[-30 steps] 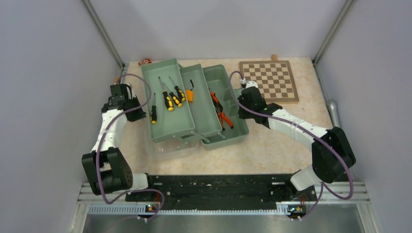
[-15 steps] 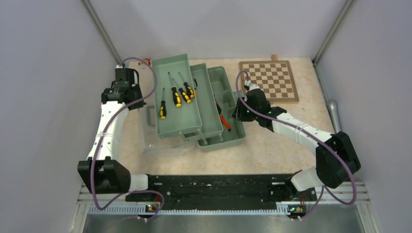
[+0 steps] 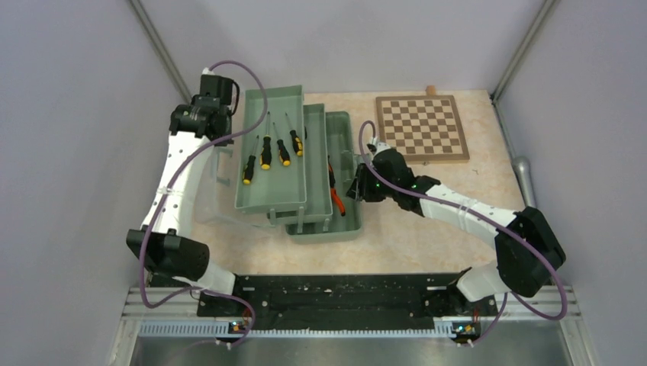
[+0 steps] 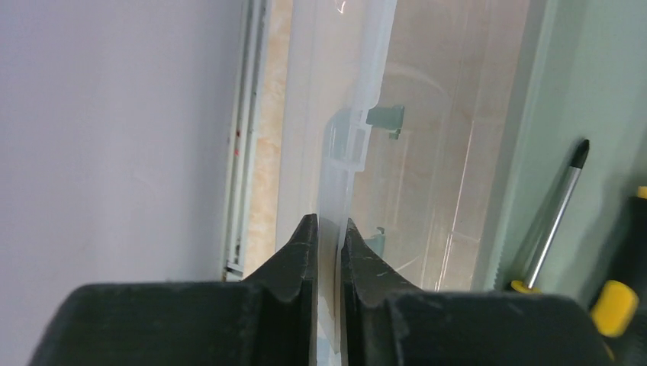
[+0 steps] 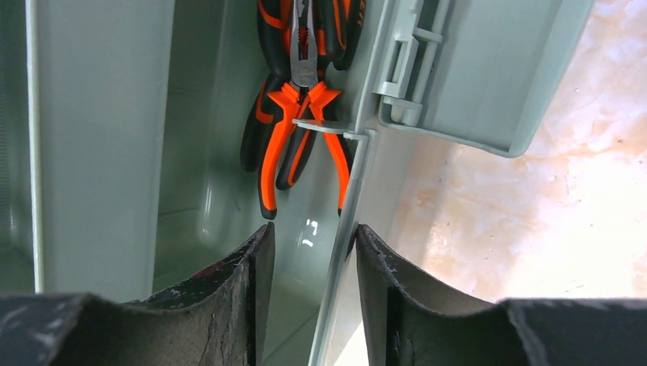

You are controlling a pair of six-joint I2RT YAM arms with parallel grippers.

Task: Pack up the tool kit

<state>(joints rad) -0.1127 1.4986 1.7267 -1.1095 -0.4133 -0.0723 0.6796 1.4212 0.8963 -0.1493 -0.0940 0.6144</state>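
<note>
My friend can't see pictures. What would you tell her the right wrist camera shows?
The right gripper stands open astride the side wall of the green toolbox, one finger inside and one outside. Orange-handled pliers lie inside the box, and the pale marbled table shows on the right.

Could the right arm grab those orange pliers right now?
Probably not easily. The right gripper is open at the toolbox, straddling its side wall. The green tray overhangs much of that compartment, leaving only a narrow gap above the pliers.
</note>
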